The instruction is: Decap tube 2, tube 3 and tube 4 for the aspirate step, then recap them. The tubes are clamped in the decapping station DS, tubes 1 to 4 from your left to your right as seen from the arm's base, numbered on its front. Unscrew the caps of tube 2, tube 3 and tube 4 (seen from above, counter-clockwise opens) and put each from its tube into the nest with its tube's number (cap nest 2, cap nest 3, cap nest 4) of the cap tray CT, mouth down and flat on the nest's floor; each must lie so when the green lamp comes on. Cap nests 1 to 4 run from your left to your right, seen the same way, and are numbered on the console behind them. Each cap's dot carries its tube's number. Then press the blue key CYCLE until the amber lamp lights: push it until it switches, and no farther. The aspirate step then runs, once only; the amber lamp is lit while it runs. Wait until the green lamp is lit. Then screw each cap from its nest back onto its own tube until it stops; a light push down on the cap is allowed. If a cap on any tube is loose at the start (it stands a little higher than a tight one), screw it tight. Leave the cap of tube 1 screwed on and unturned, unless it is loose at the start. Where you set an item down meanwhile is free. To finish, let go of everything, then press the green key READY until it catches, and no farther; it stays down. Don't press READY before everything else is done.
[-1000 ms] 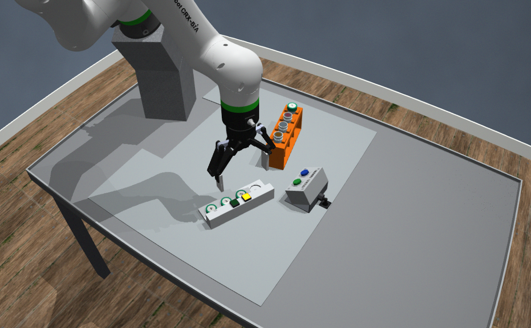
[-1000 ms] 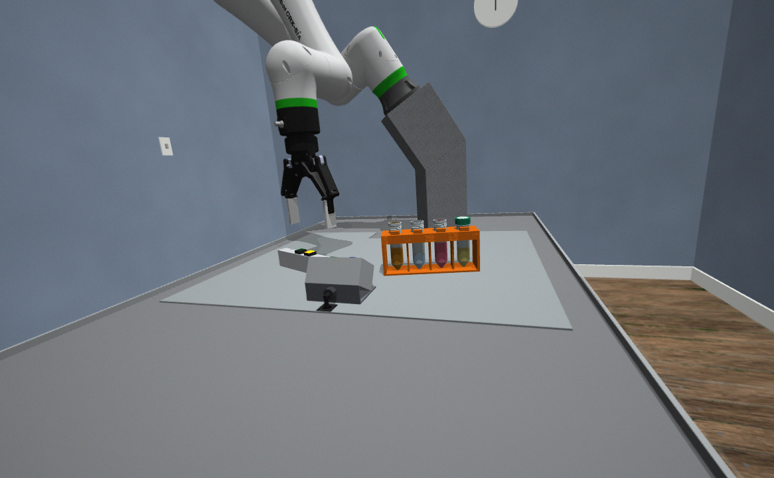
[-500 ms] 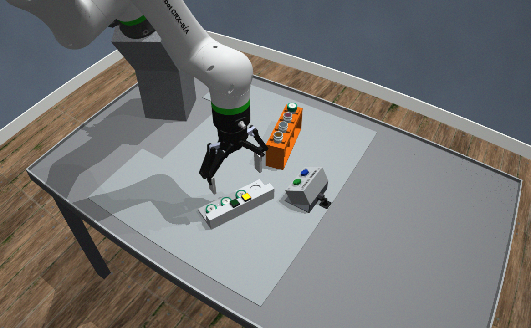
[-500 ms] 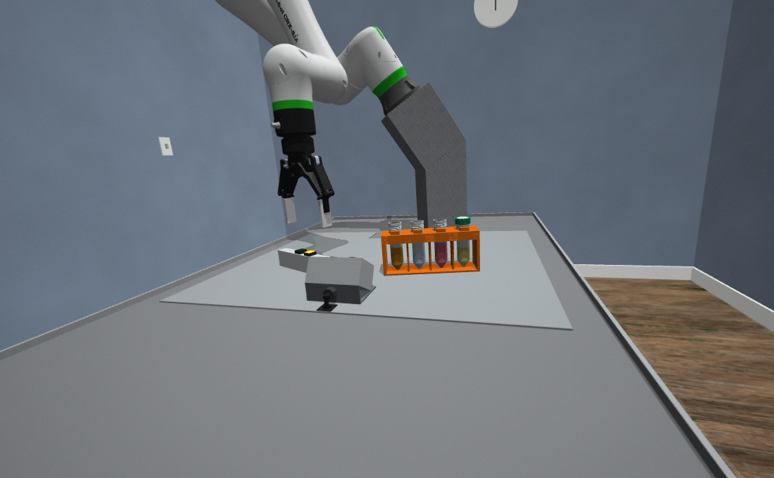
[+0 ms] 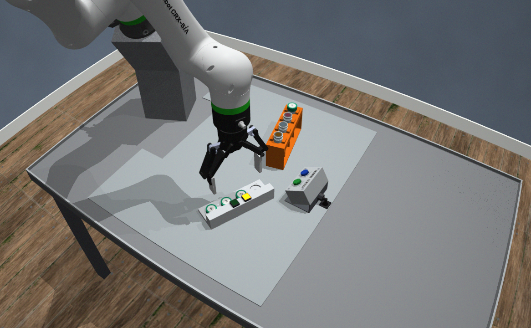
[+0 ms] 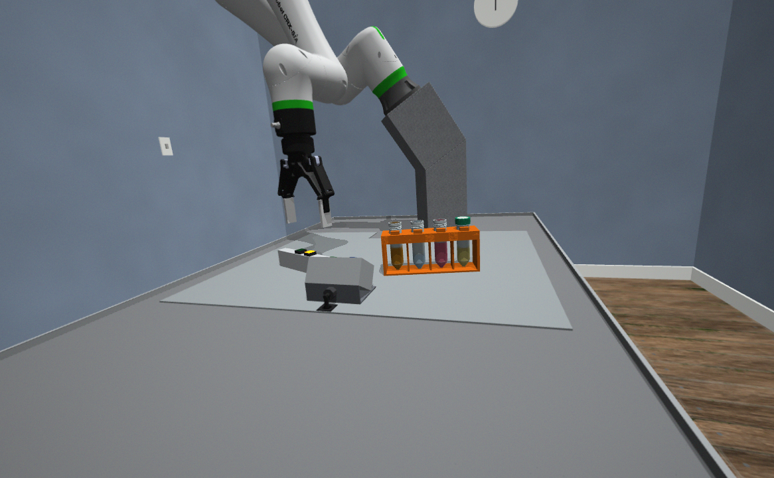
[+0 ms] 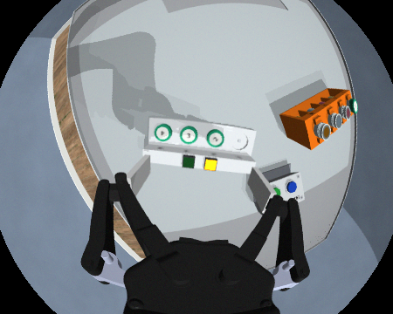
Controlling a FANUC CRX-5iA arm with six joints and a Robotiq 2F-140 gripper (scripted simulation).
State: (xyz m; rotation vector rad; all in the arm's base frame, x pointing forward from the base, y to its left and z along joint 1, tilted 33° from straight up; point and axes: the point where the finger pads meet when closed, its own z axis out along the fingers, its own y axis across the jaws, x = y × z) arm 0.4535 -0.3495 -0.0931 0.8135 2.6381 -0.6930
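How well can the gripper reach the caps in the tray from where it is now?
Probably well: the open, empty gripper hangs above the cap tray, nothing lies between, and the three caps sit uncovered in their nests.

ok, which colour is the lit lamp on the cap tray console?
Yellow-amber lamp, beside the dark green one; clearest in the top view.

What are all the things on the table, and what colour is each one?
Tube rack: one, orange, middle of the mat.
Tubes: four, clear, standing in the rack; three uncapped.
Caps: four, green; one on the far tube, three in the tray.
Tray: one, white, in front of the rack.
Lamps: one yellow, one dark green, on the tray.
Button box: one, grey, with blue and green buttons.
Mat: one, pale grey.
Table: one, grey.
Arm: one, white.
End effector: one, black, open, above the tray.
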